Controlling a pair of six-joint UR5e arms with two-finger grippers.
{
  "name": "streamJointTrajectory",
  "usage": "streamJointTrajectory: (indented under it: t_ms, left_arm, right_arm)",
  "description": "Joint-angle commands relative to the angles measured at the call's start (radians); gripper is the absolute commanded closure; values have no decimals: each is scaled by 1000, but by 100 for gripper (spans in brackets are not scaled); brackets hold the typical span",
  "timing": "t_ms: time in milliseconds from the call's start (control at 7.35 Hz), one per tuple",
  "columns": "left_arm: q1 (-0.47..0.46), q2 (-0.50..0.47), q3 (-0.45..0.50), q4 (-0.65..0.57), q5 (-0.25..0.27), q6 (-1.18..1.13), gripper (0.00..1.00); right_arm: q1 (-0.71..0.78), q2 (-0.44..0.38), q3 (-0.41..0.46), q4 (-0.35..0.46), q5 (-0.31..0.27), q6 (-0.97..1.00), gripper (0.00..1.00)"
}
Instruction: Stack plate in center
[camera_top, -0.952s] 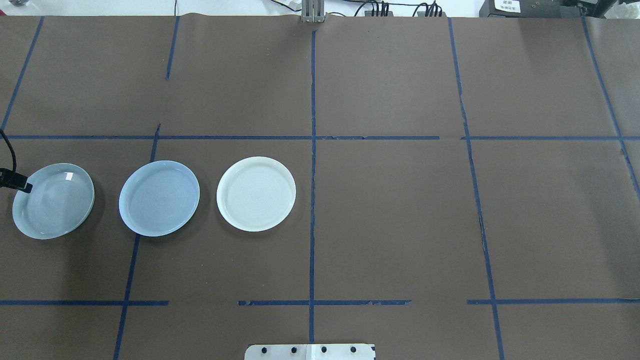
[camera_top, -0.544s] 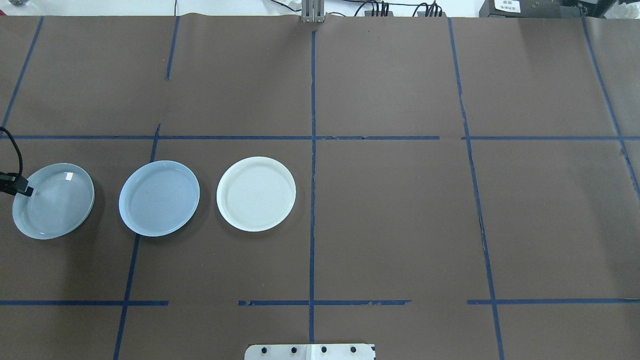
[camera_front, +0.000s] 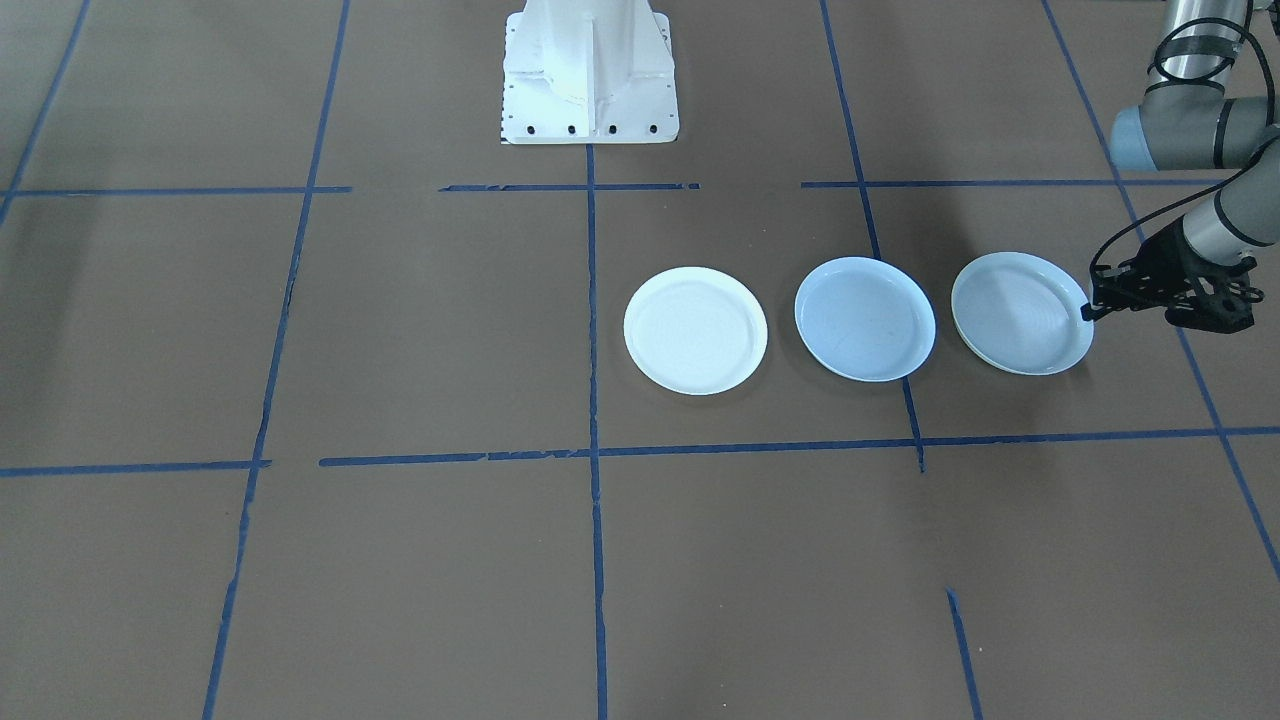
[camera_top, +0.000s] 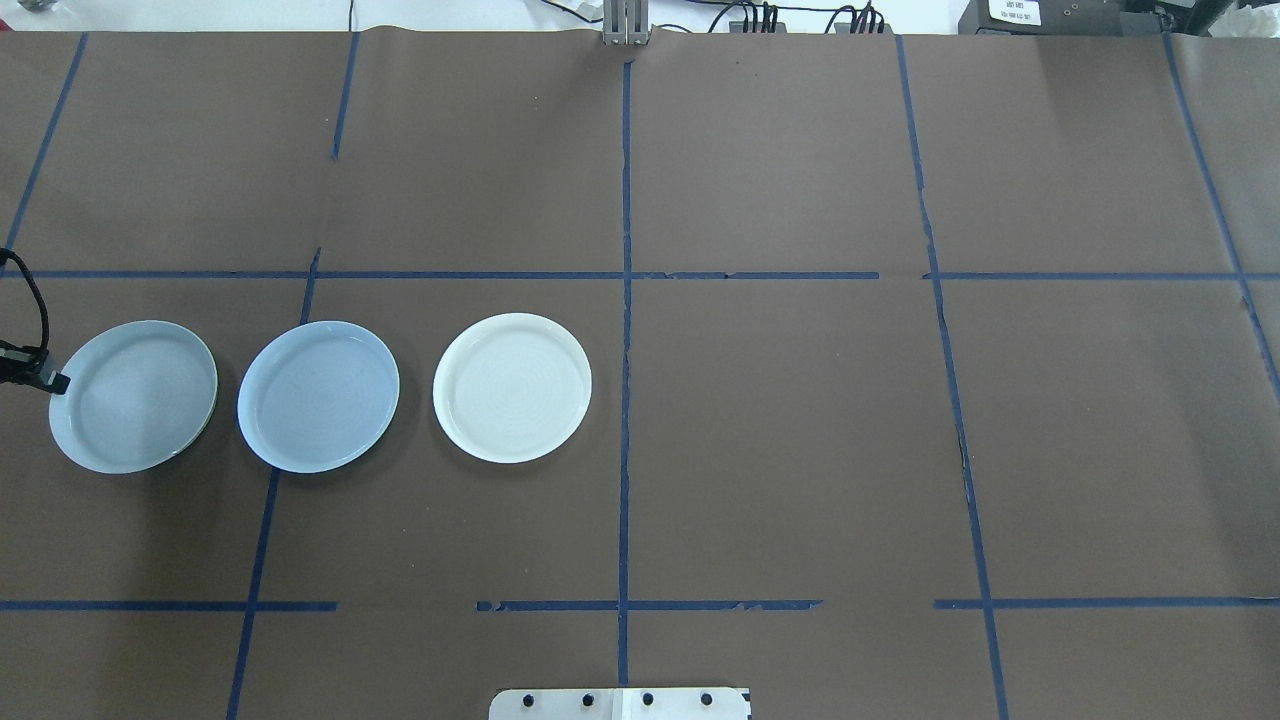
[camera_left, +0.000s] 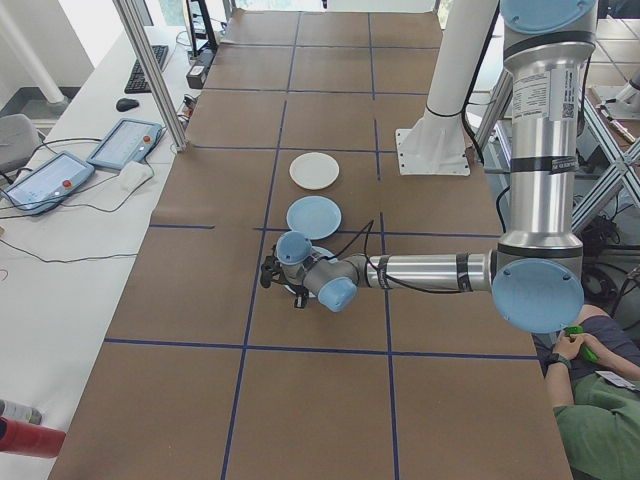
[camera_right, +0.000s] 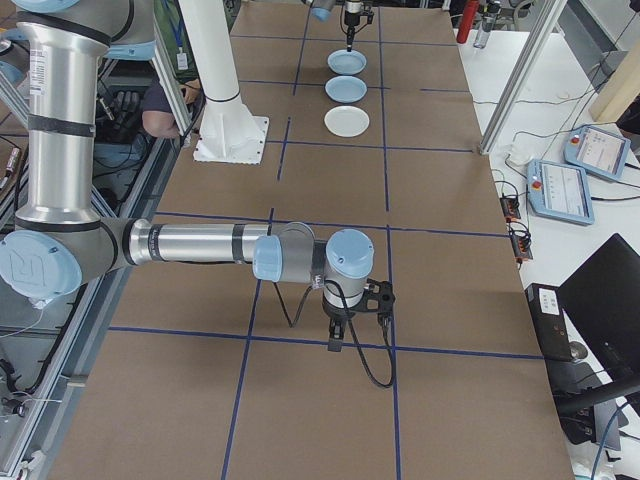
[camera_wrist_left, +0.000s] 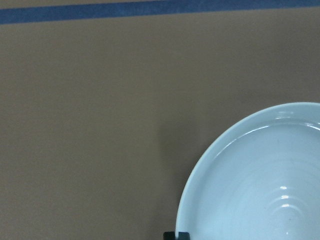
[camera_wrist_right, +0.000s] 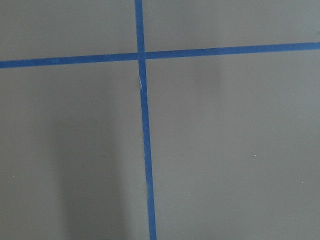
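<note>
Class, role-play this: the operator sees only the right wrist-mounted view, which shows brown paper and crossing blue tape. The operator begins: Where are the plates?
Observer: Three plates lie in a row on the robot's left half of the table: a rippled plate outermost, the pale-blue plate in the middle, a white plate nearest the centre line.
Operator: Is any stacked yet?
Observer: No, all three lie apart, with nothing on the pale-blue plate.
Operator: Where is the left arm?
Observer: The left pincer sits at the rippled plate's outer rim. I cannot tell whether it is clamped.
</note>
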Motion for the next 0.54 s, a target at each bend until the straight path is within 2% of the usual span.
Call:
streamJointTrajectory:
  t_ms: [0,136,272,408]
  left_arm:
    - [-97,-1,-52,1,-106,3,100]
    - [-143,2,-95,7,-140,-6,100]
    - [-174,-4,-103,8,-148,-14,100]
    - [-171,-34,-103,7,-139,-119,100]
  right_arm:
    - [0,0,0,0,0,0,0]
    - [0,0,0,0,0,0,0]
    - [0,0,0,0,0,0,0]
    - [0,0,0,0,0,0,0]
